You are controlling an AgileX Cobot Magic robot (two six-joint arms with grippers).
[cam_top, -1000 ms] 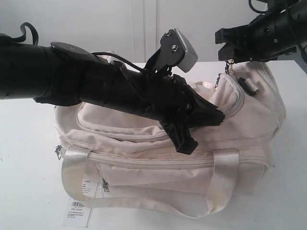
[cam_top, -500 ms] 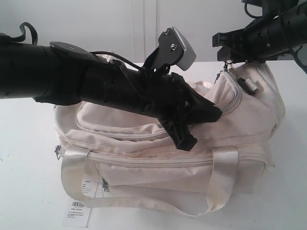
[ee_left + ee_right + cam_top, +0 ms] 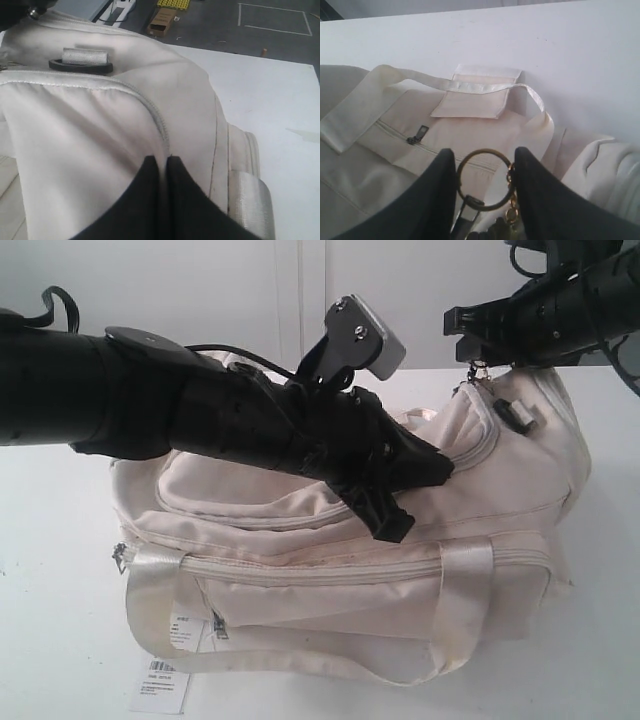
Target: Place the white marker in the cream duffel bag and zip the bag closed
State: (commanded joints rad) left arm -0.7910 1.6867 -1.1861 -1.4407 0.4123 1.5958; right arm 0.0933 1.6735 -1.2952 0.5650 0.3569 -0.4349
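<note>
Cream duffel bag (image 3: 330,592) lies partly behind left arm (image 3: 200,412).

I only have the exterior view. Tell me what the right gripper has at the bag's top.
Observer: The right wrist view shows a gold ring between the fingers of the right gripper, touching both.
Operator: Now the left gripper.
Observer: In the left wrist view the left gripper is nearly shut, pinching the cream duffel bag at its zipper seam.
Operator: Report what else the right wrist camera sees.
Observer: A dark zip pull beside a strap handle.
</note>
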